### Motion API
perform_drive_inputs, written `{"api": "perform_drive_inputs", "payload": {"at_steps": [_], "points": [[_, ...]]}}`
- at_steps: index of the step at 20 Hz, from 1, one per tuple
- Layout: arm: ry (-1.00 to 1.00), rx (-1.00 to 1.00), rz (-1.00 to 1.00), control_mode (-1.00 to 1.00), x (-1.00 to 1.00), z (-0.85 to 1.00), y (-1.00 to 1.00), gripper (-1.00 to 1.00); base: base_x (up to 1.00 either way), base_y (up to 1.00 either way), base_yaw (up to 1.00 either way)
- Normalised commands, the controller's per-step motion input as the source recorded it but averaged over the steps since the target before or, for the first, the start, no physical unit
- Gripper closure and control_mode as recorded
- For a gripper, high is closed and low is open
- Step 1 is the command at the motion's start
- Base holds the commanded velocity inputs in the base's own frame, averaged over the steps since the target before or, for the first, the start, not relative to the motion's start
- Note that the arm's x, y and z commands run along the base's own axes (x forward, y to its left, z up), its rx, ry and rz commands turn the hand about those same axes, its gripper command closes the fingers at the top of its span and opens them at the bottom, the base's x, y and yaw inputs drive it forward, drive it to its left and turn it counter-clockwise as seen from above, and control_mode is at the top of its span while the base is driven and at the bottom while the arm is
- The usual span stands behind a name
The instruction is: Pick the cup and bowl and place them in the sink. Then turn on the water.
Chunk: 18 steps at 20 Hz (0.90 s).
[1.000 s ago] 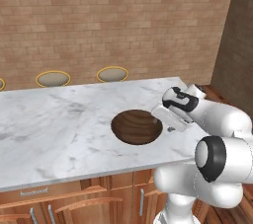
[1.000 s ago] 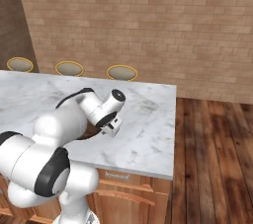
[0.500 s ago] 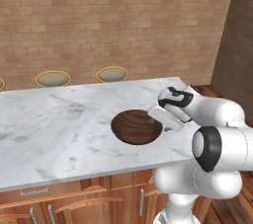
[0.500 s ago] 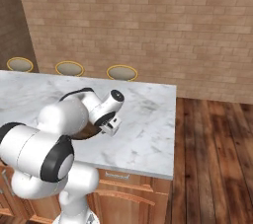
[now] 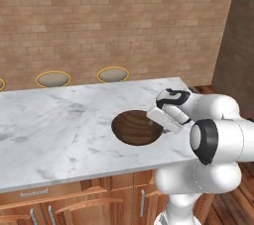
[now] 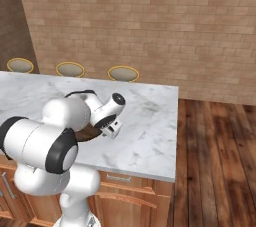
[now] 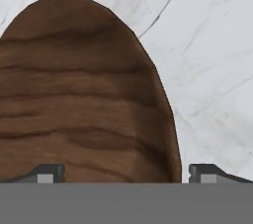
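Hand view: the two-finger gripper [image 7: 123,171], jaws spread wide and holding nothing, straddles the rim of the wide dark brown wooden bowl [image 7: 79,104] on the white marble counter [image 7: 212,45].

Dark wooden bowl [image 5: 135,127] sits upright, apparently empty, on marble.

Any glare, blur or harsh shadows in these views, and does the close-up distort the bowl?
Left base view: sharp, even light, no glare, soft shading inside the bowl on the marble counter. Right base view: equally crisp; the arm hides most of the bowl. Hand view: the bowl looks stretched into a tall oval, its grain slightly soft, between the open claw tips.
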Motion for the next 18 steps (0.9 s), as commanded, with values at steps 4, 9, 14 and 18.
{"api": "perform_drive_inputs", "payload": {"at_steps": [4,9,14,18], "points": [[-0.01,0.06,0.0,-1.0,0.1,-0.12,0.0,-1.0,0.0,0.0,0.0],[-0.01,0.06,0.0,-1.0,0.13,-0.05,0.0,-1.0,0.0,0.0,0.0],[0.0,0.05,0.0,-1.0,0.11,0.0,0.0,1.0,0.0,0.0,0.0],[-0.01,0.0,0.0,-1.0,0.05,-0.02,0.01,1.0,0.0,0.0,0.0]]}}
